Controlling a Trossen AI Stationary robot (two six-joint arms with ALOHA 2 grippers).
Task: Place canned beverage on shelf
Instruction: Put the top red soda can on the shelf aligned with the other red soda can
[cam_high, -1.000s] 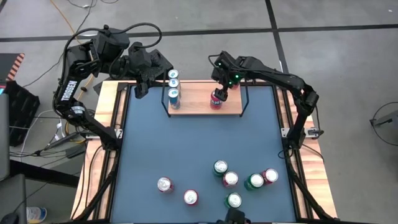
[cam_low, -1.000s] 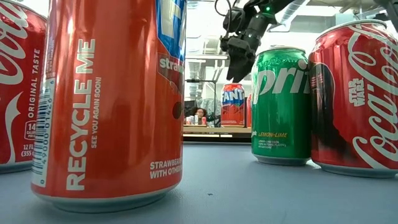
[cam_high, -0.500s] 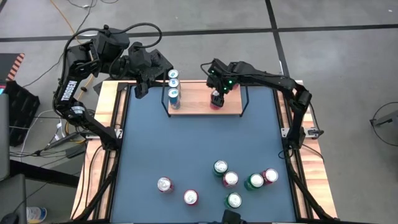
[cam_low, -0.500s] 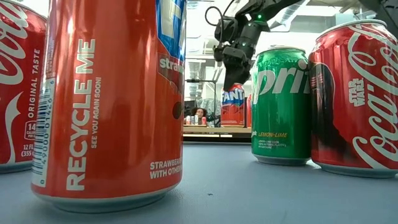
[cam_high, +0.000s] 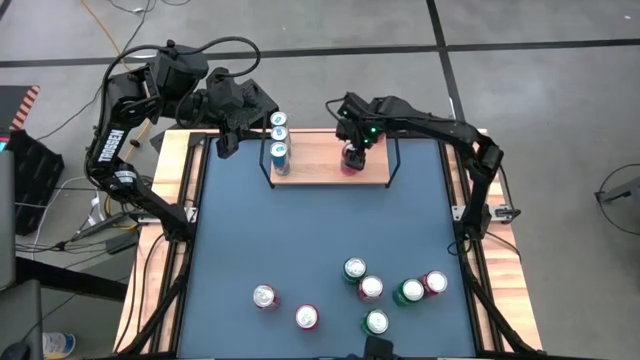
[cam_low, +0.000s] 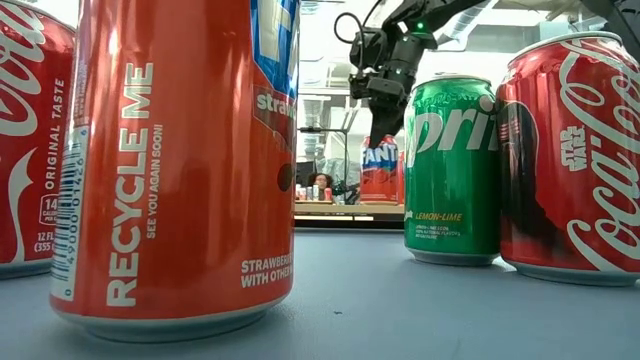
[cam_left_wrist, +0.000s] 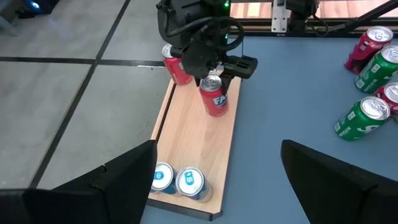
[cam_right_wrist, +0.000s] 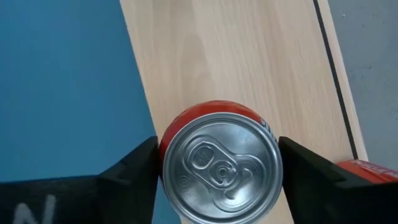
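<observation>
while a second ago the right gripper (cam_high: 350, 152) stood wider over the red fanta can (cam_left_wrist: 214, 95), its fingers have since drawn in toward the can's sides, and the arm has swung a little toward the shelf's middle. in the right wrist view the silver can top (cam_right_wrist: 219, 166) sits squarely between the two dark fingers (cam_right_wrist: 134, 168), which stand spread on either side with thin gaps; whether they pinch the can yet i cannot tell. the can stands upright on the small light-wood shelf with thin black wire ends (cam_high: 320, 150), toward its right end and near its front edge. i judge this as the placing being nearly done, or a last nudge to square the can, since it already rests on the board.

a second red can (cam_left_wrist: 176, 65) stands just behind it at the shelf's rear edge. at the shelf's left end three blue-and-white cans (cam_high: 279, 137) stand in a row from rear to front. the left gripper (cam_high: 222, 140) waits off the rear left corner of the blue table top (cam_high: 300, 230), jaws spread and holding nothing.

near the table's front edge seven more cans wait, red and green. readable in the low view: "recycle me, see you again soon" on the big red can (cam_low: 180, 160), "sprite" and "lemon-lime" on the green can (cam_low: 452, 170), "star wars" and coca-cola script on the red can at the right (cam_low: 575, 160), "original taste" on the one at the left (cam_low: 30, 150), and "fanta" far off.
</observation>
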